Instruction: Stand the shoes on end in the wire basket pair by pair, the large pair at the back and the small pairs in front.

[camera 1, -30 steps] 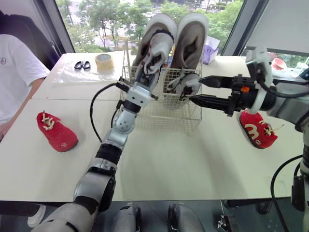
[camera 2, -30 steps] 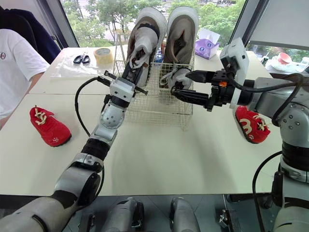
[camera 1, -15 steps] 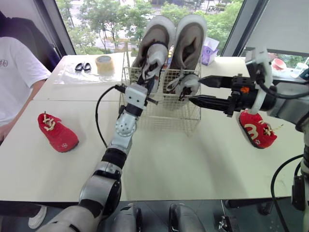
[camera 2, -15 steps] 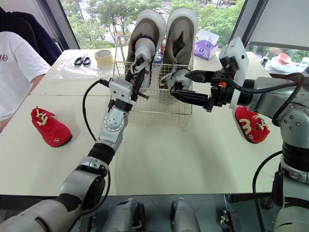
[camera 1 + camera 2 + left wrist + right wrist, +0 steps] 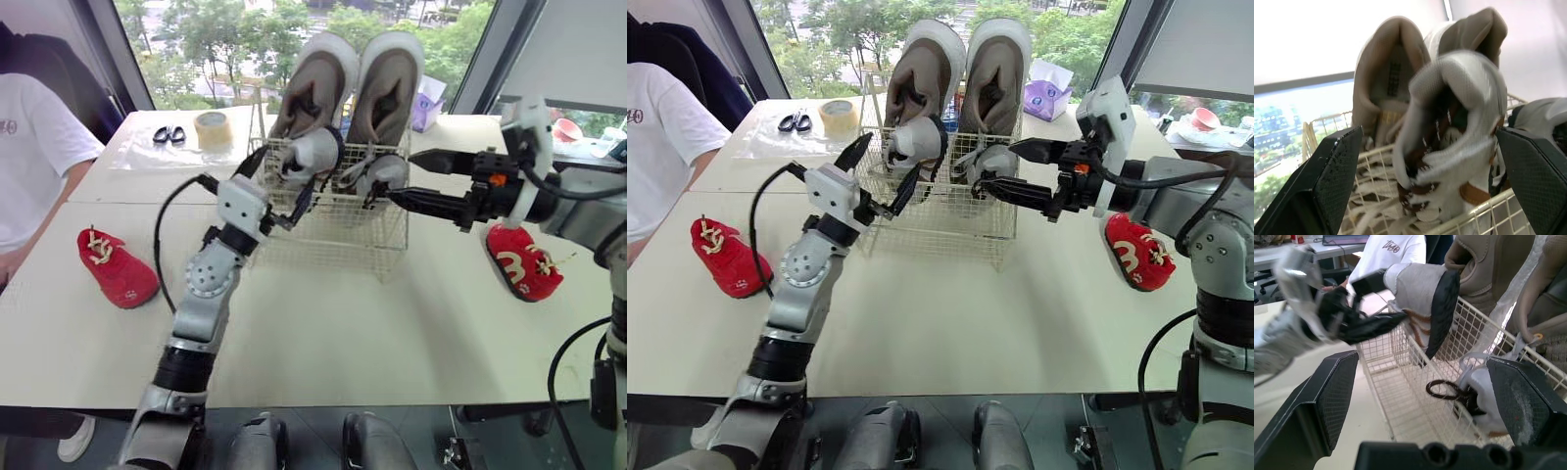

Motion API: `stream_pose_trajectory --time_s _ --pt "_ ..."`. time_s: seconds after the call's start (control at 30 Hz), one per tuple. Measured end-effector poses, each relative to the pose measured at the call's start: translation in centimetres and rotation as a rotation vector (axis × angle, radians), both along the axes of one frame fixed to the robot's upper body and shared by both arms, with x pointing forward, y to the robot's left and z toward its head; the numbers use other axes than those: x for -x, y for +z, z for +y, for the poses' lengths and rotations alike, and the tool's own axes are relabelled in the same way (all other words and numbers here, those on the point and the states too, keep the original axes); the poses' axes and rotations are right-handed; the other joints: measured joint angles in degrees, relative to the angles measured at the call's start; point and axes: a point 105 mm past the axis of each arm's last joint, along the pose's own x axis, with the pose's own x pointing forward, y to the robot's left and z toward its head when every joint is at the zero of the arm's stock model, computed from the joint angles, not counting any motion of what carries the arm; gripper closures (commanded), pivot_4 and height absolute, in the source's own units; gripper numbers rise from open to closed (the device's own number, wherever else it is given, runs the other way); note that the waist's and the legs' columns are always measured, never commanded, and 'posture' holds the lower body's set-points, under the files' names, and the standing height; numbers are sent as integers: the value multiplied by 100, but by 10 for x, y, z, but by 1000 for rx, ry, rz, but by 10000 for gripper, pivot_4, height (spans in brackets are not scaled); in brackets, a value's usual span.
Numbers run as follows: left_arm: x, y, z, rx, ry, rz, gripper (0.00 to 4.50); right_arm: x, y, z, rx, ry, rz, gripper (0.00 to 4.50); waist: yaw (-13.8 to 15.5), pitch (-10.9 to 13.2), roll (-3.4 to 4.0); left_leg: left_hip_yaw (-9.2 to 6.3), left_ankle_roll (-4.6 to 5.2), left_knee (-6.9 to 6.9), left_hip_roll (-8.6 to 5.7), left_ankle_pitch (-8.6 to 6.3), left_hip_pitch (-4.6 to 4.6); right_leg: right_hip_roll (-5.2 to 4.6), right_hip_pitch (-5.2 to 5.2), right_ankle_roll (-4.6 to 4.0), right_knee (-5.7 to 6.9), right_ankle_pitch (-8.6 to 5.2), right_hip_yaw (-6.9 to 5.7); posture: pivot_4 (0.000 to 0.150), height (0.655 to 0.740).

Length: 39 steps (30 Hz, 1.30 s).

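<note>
The wire basket (image 5: 384, 233) stands mid-table. Two large tan shoes (image 5: 313, 86) stand on end at its back. In front of them stand two small white shoes: the left one (image 5: 313, 153) with a black sole and the right one (image 5: 384, 172). My left gripper (image 5: 282, 180) is open at the basket's left front, its fingers (image 5: 1327, 182) wide on either side of the left white shoe (image 5: 1459, 122) without touching it. My right gripper (image 5: 402, 177) is open beside the right white shoe (image 5: 1480, 387). One red shoe (image 5: 116, 266) lies at the table's left, another (image 5: 522, 259) at the right.
A tape roll (image 5: 213, 127) and scissors (image 5: 167, 133) lie at the back left, with a purple tissue box (image 5: 426, 104) behind the basket. A person in a white shirt (image 5: 29, 147) sits at the table's left edge. Bare tabletop (image 5: 323, 323) stretches in front of the basket.
My left gripper has opened and let go of the left white shoe, then drawn back and down toward the basket's left front. The shoe has settled lower in the basket. The right arm has held still.
</note>
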Motion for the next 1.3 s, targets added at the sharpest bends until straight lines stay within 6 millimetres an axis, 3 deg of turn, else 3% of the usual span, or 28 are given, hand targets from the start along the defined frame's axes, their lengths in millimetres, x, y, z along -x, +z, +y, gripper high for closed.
stream_pose_trajectory --time_s 0.13,0.3,0.5,0.53,0.63,0.7,0.77,0.87,0.97,1.03,1.17,1.3 --pt "15 14 3 -53 -69 41 761 -5 -2 -4 1 -17 -3 0 -3 1 2 0 0 0 0 0 1 2 0 0 0 0 0 1500 7400" --pt "20 6 14 -1 -163 258 761 -7 -6 -4 -10 -24 3 0 -10 2 0 -4 -2 0 3 1 -1 7 -1 2 2 -1 0 1500 7400" --pt "39 41 53 94 -279 404 761 -5 -6 -28 -38 -109 12 0 -5 5 3 -9 -6 -1 -1 3 0 8 2 5 1 -3 0 1500 7400" --pt "42 40 59 66 -278 436 761 -3 -6 -35 -35 -134 15 0 -8 4 4 -8 -6 -1 -1 3 2 9 3 6 1 -4 0 1500 7400" --pt "44 10 79 -67 -172 583 761 2 -25 -61 30 -226 87 0 3 4 4 -6 -7 -6 -2 3 4 10 3 -7 0 -18 1 1500 7400" --pt "43 -4 90 -65 -125 650 761 4 -43 -78 32 -296 142 0 15 4 3 -7 -9 -3 -2 4 2 9 5 -9 -4 -19 2 1500 7400" --pt "48 -6 93 -22 -159 683 761 2 -51 -96 -4 -403 135 0 5 3 0 -6 -12 -1 -1 5 1 9 5 -11 -8 -20 5 1500 7400" --pt "64 -13 89 27 -286 755 761 0 -55 -125 -147 -649 34 0 -2 -2 -1 -6 -17 -8 3 6 5 14 4 -9 -7 -20 6 1500 7400" --pt "85 -33 69 57 -466 865 761 16 -90 -146 -229 -916 33 0 23 1 8 -16 -51 -19 2 25 -2 15 -5 -5 3 -22 5 1500 7400" --pt "94 -43 52 43 -527 895 761 29 -114 -148 -241 -1038 55 0 18 0 16 -14 -52 -22 0 25 0 15 -4 -6 1 -23 7 1500 7400" --pt "107 -62 27 11 -605 956 761 52 -137 -161 -143 -1187 44 0 -11 -9 38 -3 -38 -21 -3 17 22 18 8 -15 -5 -25 23 1500 7400" --pt "110 -77 19 -40 -634 1004 761 64 -149 -170 -93 -1233 16 0 -19 -16 49 -4 -38 -23 5 16 27 28 5 -32 -4 -35 24 1500 7400"
